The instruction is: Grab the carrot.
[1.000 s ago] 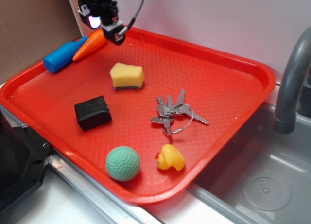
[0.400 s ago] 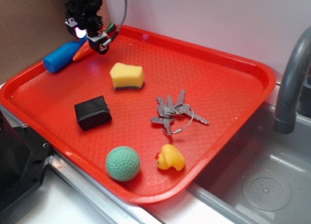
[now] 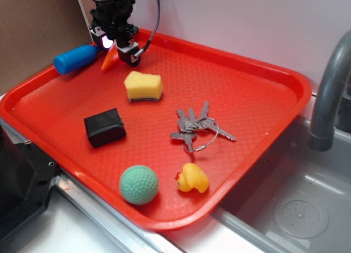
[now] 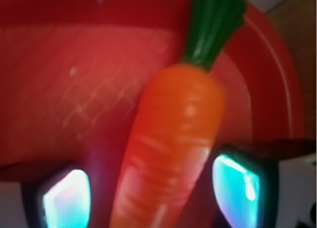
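The carrot (image 4: 173, 139) is orange with a dark green stem and lies on the red tray (image 4: 74, 89), running lengthwise between my fingers. In the exterior view only its orange tip (image 3: 109, 58) shows under the gripper (image 3: 116, 46), at the tray's back left corner. My gripper (image 4: 153, 193) is open and straddles the carrot's thick middle. The left pad (image 4: 64, 198) and the right pad (image 4: 237, 188) each stand a small gap away from it.
A blue cylinder (image 3: 77, 58) lies just left of the carrot by the tray rim (image 3: 33, 85). A yellow sponge (image 3: 143, 86), black block (image 3: 104, 127), keys (image 3: 196, 127), green ball (image 3: 139, 184) and yellow duck (image 3: 193, 178) lie on the tray. A sink (image 3: 296, 209) and faucet (image 3: 329, 94) are at right.
The gripper swung left, then came back right and settled over the carrot. The carrot has turned and moved away from the blue cylinder, so its tip now points toward the sponge side.
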{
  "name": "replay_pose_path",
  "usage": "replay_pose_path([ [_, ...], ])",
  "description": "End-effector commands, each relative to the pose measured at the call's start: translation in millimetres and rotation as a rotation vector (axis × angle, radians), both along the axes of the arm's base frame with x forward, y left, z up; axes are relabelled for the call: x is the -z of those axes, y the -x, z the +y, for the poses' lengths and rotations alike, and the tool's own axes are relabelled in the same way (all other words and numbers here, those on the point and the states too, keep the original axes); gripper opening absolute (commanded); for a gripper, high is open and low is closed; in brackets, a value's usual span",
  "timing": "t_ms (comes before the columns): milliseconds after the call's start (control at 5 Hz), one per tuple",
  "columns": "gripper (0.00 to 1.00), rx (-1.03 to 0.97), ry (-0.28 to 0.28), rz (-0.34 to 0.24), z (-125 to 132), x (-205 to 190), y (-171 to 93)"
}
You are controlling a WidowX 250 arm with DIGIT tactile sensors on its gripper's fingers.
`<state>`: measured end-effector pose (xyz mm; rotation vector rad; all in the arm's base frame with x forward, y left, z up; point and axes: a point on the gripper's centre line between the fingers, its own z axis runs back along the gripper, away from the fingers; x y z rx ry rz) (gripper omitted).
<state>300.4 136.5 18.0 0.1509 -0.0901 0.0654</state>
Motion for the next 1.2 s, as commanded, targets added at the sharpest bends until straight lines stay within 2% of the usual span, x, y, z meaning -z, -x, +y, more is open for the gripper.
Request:
replay_pose_path([
  [0, 1.0, -0.199, 0.059, -0.019, -36.1, -4.2, 5.1],
  [200, 0.0, -0.314, 0.122, -0.046, -57.3, -7.1, 10.6],
  [400, 0.0, -0.361, 0.187, -0.032, -69.6, -15.9, 15.5],
  [600, 0.0, -0.316, 0.167, -0.034, -89.2, -40.9, 26.0],
  [800, 0.0, -0.277, 0.193, -0.007, -107.7, -84.0, 48.4],
  [1000, 0.0, -0.247, 0.246, 0.124, -112.9, -125.6, 75.2],
])
